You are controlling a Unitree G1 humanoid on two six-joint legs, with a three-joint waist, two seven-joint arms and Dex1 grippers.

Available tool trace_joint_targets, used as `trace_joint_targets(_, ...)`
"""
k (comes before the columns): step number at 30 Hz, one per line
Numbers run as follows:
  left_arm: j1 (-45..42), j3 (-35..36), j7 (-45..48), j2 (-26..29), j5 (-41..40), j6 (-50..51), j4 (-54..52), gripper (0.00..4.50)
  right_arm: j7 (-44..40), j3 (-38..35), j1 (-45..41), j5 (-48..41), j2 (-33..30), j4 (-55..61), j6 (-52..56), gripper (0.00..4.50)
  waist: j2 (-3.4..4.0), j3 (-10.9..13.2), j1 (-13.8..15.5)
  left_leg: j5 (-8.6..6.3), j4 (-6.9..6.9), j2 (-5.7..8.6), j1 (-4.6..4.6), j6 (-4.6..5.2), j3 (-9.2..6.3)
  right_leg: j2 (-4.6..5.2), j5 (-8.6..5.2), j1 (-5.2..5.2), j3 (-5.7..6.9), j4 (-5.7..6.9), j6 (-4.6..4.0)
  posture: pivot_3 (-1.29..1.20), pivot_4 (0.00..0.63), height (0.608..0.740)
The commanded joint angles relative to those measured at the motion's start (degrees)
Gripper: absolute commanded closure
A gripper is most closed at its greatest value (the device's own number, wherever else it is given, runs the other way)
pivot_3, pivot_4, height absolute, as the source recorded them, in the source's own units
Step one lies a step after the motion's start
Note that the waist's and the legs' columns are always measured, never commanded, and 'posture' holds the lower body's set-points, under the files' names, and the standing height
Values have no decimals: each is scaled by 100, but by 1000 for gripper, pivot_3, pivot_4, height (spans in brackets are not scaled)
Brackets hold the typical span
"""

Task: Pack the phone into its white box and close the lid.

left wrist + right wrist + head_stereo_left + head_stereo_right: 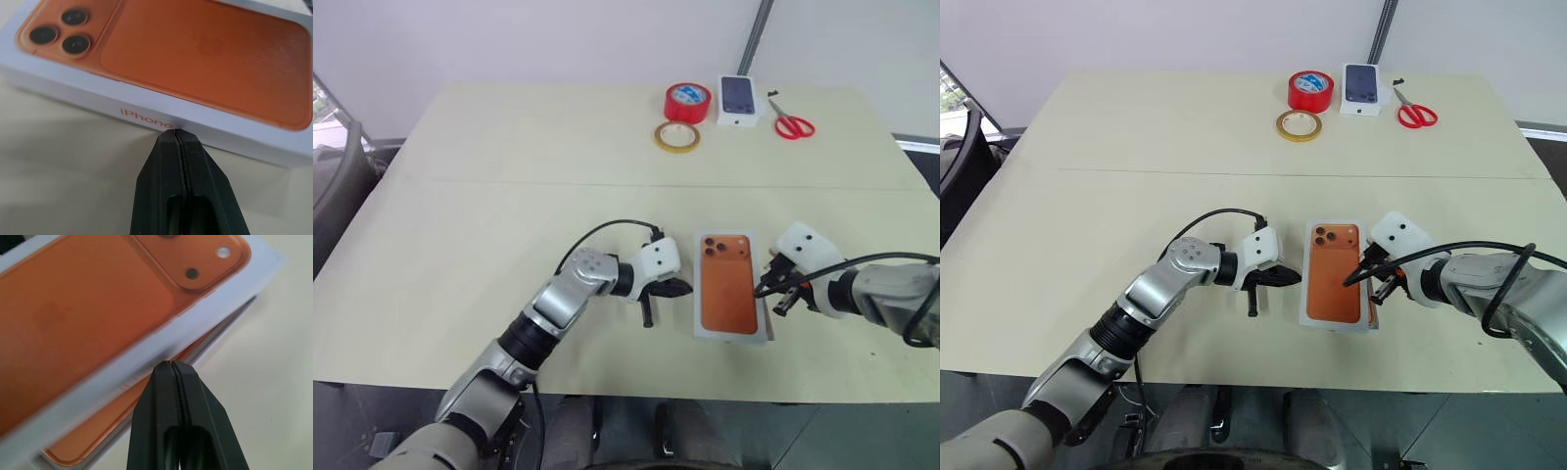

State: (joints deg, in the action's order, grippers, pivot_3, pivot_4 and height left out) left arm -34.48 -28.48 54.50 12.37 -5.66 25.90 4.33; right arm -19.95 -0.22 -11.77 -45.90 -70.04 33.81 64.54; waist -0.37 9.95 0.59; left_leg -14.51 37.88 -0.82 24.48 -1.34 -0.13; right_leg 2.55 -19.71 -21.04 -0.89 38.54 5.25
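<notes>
Now both the left gripper [175, 134] and right gripper [171, 364], fully closed, press the lid's [729, 284] sides.

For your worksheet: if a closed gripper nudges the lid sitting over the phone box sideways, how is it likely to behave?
The lid looks like thin, stiff cardboard, so probably light and apt to slide rather than bend. The right wrist view shows it askew over the white box, orange visible beneath, so a push may skew it further.

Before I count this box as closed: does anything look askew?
Yes. On the right gripper's side the lid sits skewed over its white box, orange showing in the gap beneath.
</notes>
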Motion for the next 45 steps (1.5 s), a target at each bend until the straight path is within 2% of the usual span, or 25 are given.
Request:
trace_joint_targets(1,-115,97,-40,-249,-160,4,-159,4500,-144,-56,-57,204,129,175,29,4475,0,0,4,0,0,0,0,0,0,0,0,0,0,1,0,0,150,725)
trace_joint_targets(26,-44,237,-132,-534,-193,179,-189,4500,-697,-223,284,1275,494,143,257,4475,0,0,15,0,6,3,0,0,0,2,0,4,0,2,0,0,150,725)
trace_joint_targets(35,-16,458,-199,-413,-253,212,-144,4500,-1122,-640,482,1549,141,169,139,4475,0,-1,14,0,7,3,-1,0,0,2,0,5,0,3,0,0,150,725)
trace_joint_targets(38,-157,879,-369,-490,-497,346,-80,4500,-1581,-1286,804,1504,-28,187,-76,4475,0,0,21,0,8,3,-1,0,-1,2,0,5,0,5,1,0,150,725)
trace_joint_targets(41,-390,1037,-544,-661,-538,262,101,4500,-2037,-1857,1040,1201,110,452,-135,4475,0,0,17,0,10,3,-1,0,-2,2,0,7,1,6,1,0,150,725)
trace_joint_targets(45,-710,921,-671,-941,-390,52,593,4500,-2200,-1932,1270,1010,324,831,-134,4475,-3,0,25,0,12,8,-4,0,-7,0,0,16,6,4,3,0,150,725)
